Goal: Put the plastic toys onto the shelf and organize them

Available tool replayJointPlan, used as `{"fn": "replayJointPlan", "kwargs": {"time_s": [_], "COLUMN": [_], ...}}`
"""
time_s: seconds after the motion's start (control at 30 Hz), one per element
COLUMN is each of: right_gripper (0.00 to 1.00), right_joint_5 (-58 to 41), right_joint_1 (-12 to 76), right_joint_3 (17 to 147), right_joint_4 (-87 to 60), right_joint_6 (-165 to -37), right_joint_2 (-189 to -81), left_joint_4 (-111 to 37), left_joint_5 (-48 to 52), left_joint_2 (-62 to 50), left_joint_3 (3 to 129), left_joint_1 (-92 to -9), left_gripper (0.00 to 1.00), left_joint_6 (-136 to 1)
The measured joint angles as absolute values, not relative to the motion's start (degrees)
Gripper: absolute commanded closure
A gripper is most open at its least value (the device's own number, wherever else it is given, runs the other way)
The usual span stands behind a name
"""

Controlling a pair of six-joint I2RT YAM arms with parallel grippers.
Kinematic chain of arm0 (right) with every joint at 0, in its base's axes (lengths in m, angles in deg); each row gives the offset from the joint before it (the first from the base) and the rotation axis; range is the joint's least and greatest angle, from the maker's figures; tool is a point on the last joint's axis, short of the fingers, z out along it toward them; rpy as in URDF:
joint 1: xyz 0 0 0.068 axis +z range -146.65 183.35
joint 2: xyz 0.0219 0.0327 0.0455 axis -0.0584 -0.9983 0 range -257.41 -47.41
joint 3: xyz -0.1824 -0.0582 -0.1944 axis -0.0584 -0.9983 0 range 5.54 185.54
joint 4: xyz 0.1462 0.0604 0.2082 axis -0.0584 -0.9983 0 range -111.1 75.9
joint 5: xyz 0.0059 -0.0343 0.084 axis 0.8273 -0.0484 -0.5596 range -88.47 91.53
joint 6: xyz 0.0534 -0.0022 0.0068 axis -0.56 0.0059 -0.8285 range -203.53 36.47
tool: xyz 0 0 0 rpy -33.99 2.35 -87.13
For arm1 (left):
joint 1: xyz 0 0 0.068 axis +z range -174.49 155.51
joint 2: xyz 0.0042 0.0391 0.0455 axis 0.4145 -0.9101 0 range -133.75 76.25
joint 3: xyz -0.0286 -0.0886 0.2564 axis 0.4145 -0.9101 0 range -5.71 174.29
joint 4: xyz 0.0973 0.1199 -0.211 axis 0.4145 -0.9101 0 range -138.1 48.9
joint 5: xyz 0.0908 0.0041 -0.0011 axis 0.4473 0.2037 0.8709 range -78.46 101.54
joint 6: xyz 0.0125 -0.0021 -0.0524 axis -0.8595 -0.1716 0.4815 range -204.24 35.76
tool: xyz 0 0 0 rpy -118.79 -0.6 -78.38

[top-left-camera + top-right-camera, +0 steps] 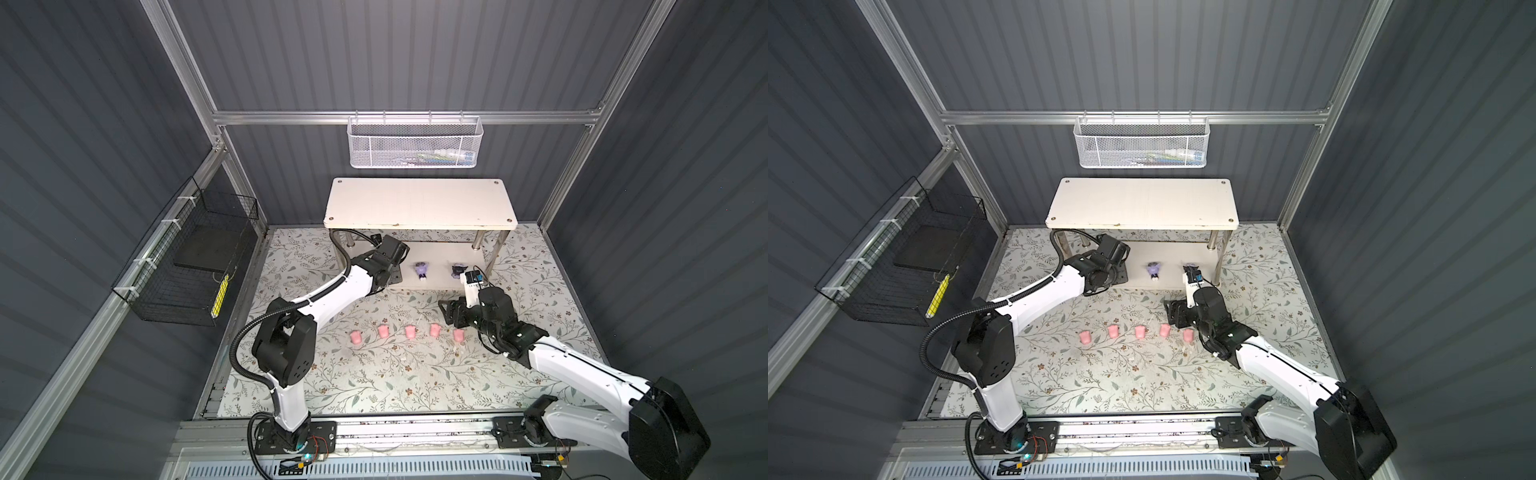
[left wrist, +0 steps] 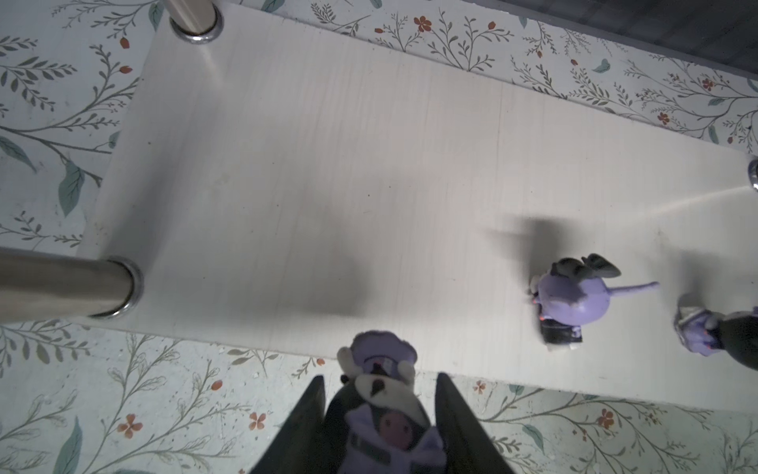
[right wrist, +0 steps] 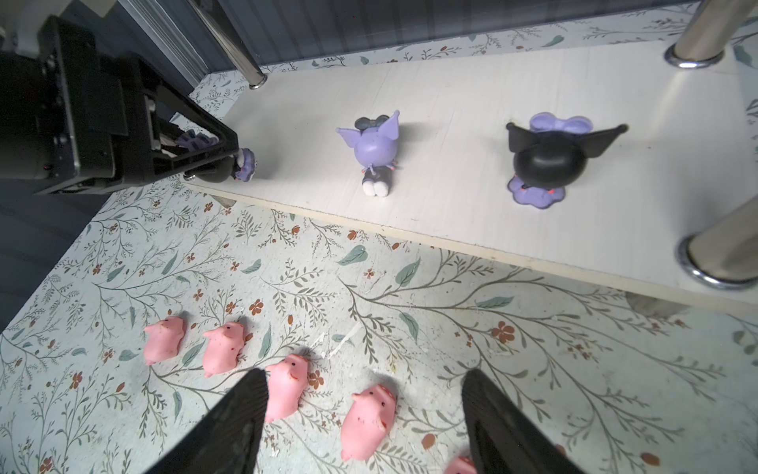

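Note:
The white shelf (image 1: 419, 203) stands at the back. Two lavender plastic toys (image 3: 371, 152) (image 3: 541, 164) stand on its lower tier (image 2: 328, 164). My left gripper (image 2: 380, 377) is shut on a third lavender toy with a black head (image 2: 385, 414), at the front left edge of that tier (image 3: 242, 164); whether it touches the board I cannot tell. Several pink pig toys (image 1: 410, 331) lie in a row on the floral mat. My right gripper (image 3: 365, 371) hangs open above the row's right end, over one pig (image 3: 369, 418).
A white mesh basket (image 1: 413, 143) hangs on the back rail and a black wire basket (image 1: 187, 266) on the left wall. Shiny metal legs (image 2: 61, 283) (image 3: 722, 250) rise at the corners of the lower tier.

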State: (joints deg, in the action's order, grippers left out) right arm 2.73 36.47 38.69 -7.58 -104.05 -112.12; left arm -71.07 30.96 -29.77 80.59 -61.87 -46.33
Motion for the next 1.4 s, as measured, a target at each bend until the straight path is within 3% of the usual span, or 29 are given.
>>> {"fn": "replayJointPlan", "kwargs": {"time_s": [0.37,1.4], "right_gripper": [0.23,0.23], "right_joint_5": [4.54,4.3], "right_joint_1": [35.95,35.36], "right_joint_3": [38.34,38.32], "right_joint_4": [-10.46,-11.14], "right_joint_6": [-103.48,-103.48], "right_joint_2": [-106.79,-107.27], "left_joint_4": [-71.88,-80.58], "left_joint_5": [30.02,26.77], "left_joint_2": [-34.99,-39.63], "left_joint_3": [83.87,92.79], "left_joint_1": [-60.08,-57.96], "left_gripper": [0.56,0.57], "left_joint_6": [-46.57,-46.48]}}
